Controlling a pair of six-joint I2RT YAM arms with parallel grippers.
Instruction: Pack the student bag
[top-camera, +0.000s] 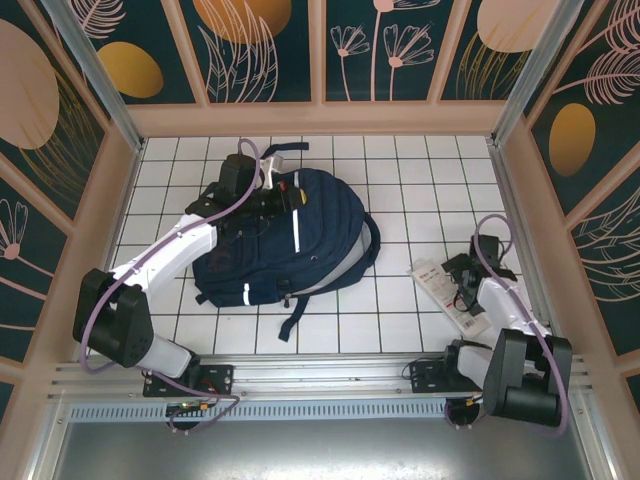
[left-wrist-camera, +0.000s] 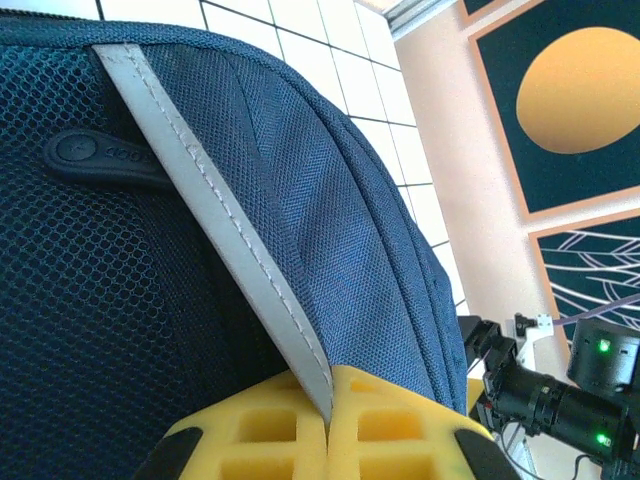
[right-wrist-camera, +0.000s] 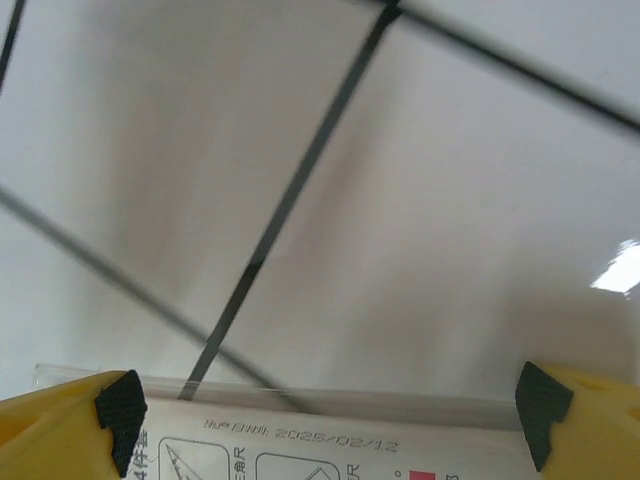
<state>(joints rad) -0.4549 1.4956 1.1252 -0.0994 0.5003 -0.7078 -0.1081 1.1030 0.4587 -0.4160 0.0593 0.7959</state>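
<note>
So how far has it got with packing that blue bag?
Nothing looks packed yet. The left gripper is pinched shut on the student bag at a white stripe; the right gripper hangs open over a flat white packet lying outside the bag. Getting that packet inside is left.

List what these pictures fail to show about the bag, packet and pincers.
- Opening of the student bag: top view, the left arm covers its top; open or zipped unclear.
- Grip of the left pincer: left wrist view, yellow fingers hide how much stripe they pinch.
- Print on the packet: right wrist view, cut by the bottom edge; top view, too small.
</note>
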